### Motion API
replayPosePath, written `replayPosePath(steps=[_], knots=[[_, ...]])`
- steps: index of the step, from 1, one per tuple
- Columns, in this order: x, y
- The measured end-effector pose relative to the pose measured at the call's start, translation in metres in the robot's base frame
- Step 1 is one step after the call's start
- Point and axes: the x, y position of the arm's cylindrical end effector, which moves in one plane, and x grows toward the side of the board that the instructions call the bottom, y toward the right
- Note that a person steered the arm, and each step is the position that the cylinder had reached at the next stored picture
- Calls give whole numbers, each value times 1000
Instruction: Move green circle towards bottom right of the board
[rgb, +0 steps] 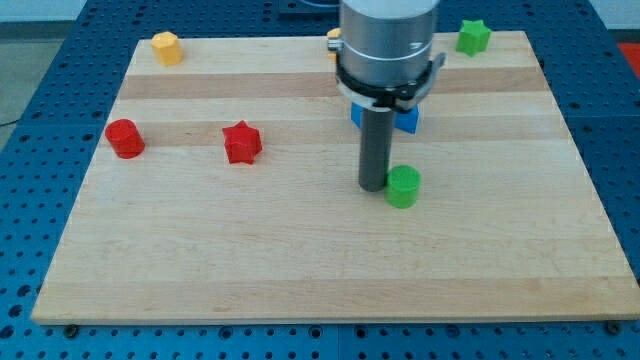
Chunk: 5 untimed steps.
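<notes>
One block matters for this task — the green circle (403, 186), which is sitting on the table (300, 270) a little right of centre, well apart from the bottom right corner where it is meant to end up. My tip (373, 187) is resting just at the circle's left side, touching it or very nearly so; the view does not let me tell which. This tool has no jaws to open or close — it is a plain dark rod, gripping nothing, and it can only shove. Judging by that placement, the step in hand is the start of the push: contact is being made or is about to be. A push from the circle's left alone would be sending it straight toward the view's right, so the next move is calling for a line that also carries it toward the view's bottom, which means the tip should be working from the circle's upper-left side and staying centred on it so the round block is not slipping off to one side. Above the circle, a blue block (406, 120) is lying partly hidden behind the rod; farther above and to its right is a green star (474, 36). Far to the circle's left are a red star (241, 142) and a red circle (125, 138), with a yellow block (166, 47) up toward the top left. An orange block (333, 42) is peeking out beside the arm, above the circle.
</notes>
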Motion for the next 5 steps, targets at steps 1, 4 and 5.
replayPosePath(steps=[1,4,5], knots=[[14,27],[39,64],[20,80]])
